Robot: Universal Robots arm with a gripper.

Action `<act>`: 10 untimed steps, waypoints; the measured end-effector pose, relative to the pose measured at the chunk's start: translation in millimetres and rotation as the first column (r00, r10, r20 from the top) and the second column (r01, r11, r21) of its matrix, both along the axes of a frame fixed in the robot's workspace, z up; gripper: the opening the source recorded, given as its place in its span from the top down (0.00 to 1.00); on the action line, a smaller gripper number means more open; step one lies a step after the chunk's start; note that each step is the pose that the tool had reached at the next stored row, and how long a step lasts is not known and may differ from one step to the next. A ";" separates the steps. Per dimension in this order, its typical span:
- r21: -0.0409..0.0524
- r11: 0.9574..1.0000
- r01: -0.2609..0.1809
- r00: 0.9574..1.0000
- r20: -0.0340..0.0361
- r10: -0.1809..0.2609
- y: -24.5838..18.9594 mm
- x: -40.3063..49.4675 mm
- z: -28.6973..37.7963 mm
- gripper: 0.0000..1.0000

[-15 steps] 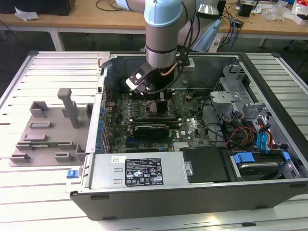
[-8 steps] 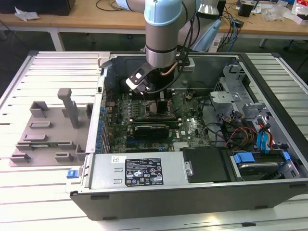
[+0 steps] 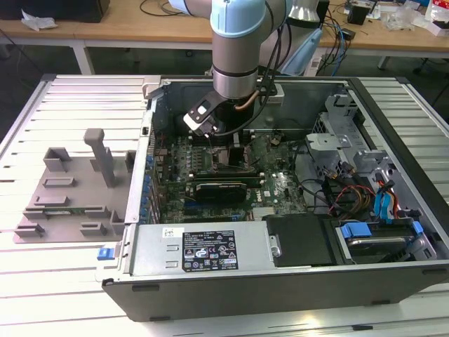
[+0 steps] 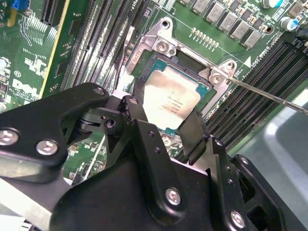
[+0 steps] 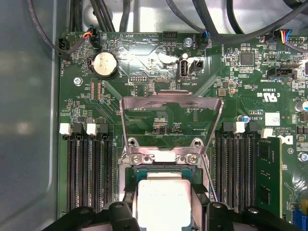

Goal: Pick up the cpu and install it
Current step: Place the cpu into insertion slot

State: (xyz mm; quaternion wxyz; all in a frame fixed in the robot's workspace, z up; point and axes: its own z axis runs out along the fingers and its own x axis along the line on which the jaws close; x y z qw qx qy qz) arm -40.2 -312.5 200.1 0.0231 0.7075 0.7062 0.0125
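Observation:
The cpu (image 4: pixel 171 98) (image 5: pixel 163 202), a thin square chip with a pale silvery top, lies level within the dark socket frame (image 4: pixel 163 45) on the green motherboard (image 5: pixel 144 62). My gripper (image 4: pixel 168 102) (image 5: pixel 164 208) stands right over it, and its black fingers (image 4: pixel 139 103) press against two opposite edges of the chip. The socket's metal load plate (image 5: pixel 171 103) is swung up and open behind it. A thin lever wire (image 4: pixel 269 94) sticks out beside the socket. In the exterior view my arm reaches down into the open computer case (image 3: pixel 393 119), with the gripper (image 3: pixel 235 151) low over the board.
Memory slots (image 5: pixel 89 173) flank the socket on both sides, one holding a green module (image 5: pixel 267 178). Cables (image 3: pixel 337 186) and a drive cage (image 3: pixel 337 116) crowd the case on the exterior view's right. A grey plastic tray (image 3: pixel 70 189) with posts lies outside the case on the exterior view's left.

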 end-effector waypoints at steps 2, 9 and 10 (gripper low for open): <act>0.000 1.000 0.000 1.000 0.000 0.000 0.0 0.0 0.1 0.47; 0.000 1.000 0.000 1.000 0.000 0.000 0.1 0.0 0.5 0.47; -0.001 1.000 0.000 1.000 0.000 0.000 0.0 0.0 0.6 0.47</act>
